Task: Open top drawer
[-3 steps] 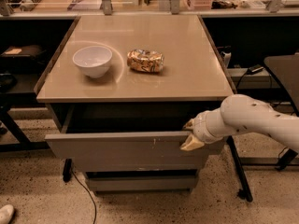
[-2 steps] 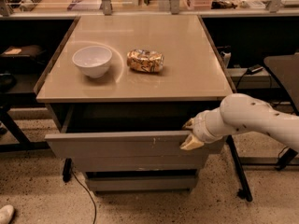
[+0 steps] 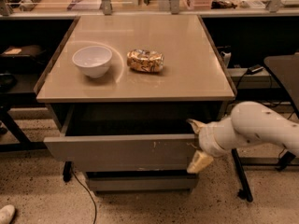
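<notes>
The top drawer (image 3: 121, 152) is a wide grey front with small pale scratches right of centre. It is pulled partly out from under the tabletop, and its dark inside (image 3: 133, 125) shows. My gripper (image 3: 195, 144) is at the drawer front's right end. One pale finger (image 3: 193, 124) is at the front's top edge and the other (image 3: 199, 161) is by its lower corner, spread apart. My white arm (image 3: 254, 129) comes in from the right.
A white bowl (image 3: 92, 60) and a crumpled snack bag (image 3: 145, 60) lie on the beige tabletop (image 3: 187, 73). A narrower grey drawer front (image 3: 140, 182) sits below. A black table leg (image 3: 239, 176) stands at the right, and a cable (image 3: 88, 195) runs on the speckled floor.
</notes>
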`<state>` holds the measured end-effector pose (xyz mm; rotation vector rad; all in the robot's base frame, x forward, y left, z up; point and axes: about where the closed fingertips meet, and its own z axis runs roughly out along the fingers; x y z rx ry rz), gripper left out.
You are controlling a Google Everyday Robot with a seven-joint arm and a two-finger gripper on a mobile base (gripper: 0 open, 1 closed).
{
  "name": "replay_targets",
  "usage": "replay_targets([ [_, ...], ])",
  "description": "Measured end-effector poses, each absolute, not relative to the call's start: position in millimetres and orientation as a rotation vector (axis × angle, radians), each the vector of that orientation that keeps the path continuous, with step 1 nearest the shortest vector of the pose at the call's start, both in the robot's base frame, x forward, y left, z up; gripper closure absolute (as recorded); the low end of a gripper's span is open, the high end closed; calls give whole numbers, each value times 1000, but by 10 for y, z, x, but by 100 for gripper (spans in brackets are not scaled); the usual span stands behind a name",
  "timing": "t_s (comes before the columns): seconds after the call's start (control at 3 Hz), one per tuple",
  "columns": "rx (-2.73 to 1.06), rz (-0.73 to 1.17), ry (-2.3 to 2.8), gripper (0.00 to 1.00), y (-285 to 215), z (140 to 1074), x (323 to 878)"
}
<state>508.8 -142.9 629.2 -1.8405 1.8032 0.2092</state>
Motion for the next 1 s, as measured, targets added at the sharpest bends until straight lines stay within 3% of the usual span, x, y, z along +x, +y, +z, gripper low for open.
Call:
replay_targets([
  [1.0,-1859,275,1787,72,-1407,6371,4800],
])
